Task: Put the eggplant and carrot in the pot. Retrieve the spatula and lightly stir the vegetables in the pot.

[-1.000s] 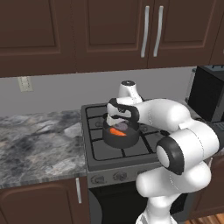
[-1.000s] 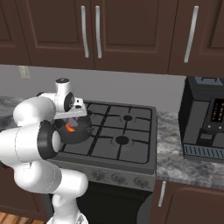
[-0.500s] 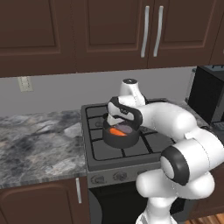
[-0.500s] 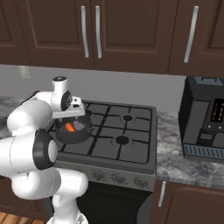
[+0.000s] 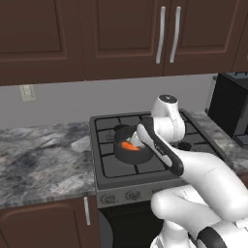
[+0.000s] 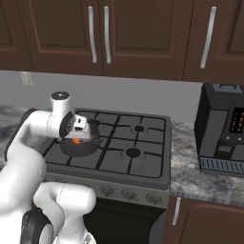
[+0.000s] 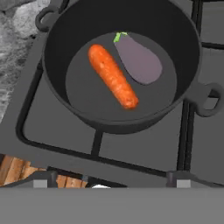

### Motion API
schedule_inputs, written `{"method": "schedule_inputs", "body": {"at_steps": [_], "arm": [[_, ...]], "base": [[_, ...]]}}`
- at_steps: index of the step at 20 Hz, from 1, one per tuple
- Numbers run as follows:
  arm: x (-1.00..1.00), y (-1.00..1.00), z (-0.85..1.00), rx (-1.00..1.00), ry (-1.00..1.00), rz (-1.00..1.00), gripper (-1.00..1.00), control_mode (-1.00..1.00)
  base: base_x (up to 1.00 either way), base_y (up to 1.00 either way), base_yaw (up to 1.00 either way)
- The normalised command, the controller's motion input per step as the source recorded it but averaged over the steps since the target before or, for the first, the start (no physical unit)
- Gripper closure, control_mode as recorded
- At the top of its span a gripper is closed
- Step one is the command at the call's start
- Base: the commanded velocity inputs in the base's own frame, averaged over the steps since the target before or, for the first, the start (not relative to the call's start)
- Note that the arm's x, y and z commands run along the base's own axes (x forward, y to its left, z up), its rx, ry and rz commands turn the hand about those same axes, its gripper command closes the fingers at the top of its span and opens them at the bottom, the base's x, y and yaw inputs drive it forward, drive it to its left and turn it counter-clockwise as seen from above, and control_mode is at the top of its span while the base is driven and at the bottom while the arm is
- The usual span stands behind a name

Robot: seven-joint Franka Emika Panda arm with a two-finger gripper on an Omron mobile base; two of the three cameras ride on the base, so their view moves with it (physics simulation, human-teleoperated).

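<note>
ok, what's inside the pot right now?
The pot holds the carrot and the eggplant, lying side by side on its dark floor, both fully visible in the hand view. No spatula in it. In the base views the arm covers part of the pot.

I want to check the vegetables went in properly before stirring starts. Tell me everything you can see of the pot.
The pot is round, low and dark grey, looking like matte metal, with straight sides, a flat bottom and a small loop handle on each of two opposite sides. It stands upright and lidless on the grate of the stove's front left burner. Inside, the carrot and the eggplant lie flat on its bottom, side by side and very close together. Nothing else touches the pot; the gripper is above it, holding nothing.
</note>
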Motion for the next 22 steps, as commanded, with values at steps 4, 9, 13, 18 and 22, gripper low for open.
{"method": "schedule_inputs", "body": {"at_steps": [4, 9, 13, 18, 22], "arm": [[-0.50, -0.46, 0.61, 0.01, 0.11, -0.29, -1.00, -1.00], [-0.58, -0.37, 0.50, 0.00, 0.17, -0.21, -1.00, -1.00], [-0.67, -0.10, 0.00, 0.00, -0.02, -0.09, -1.00, -1.00], [0.00, 0.00, 0.00, 0.00, 0.00, 0.00, -1.00, -1.00], [0.00, 0.00, 0.00, 0.00, 0.00, 0.00, -1.00, -1.00]], "base": [[0.00, 0.00, 0.00], [0.00, 0.00, 0.00], [0.00, 0.00, 0.00], [0.00, 0.00, 0.00], [0.00, 0.00, 0.00]]}}
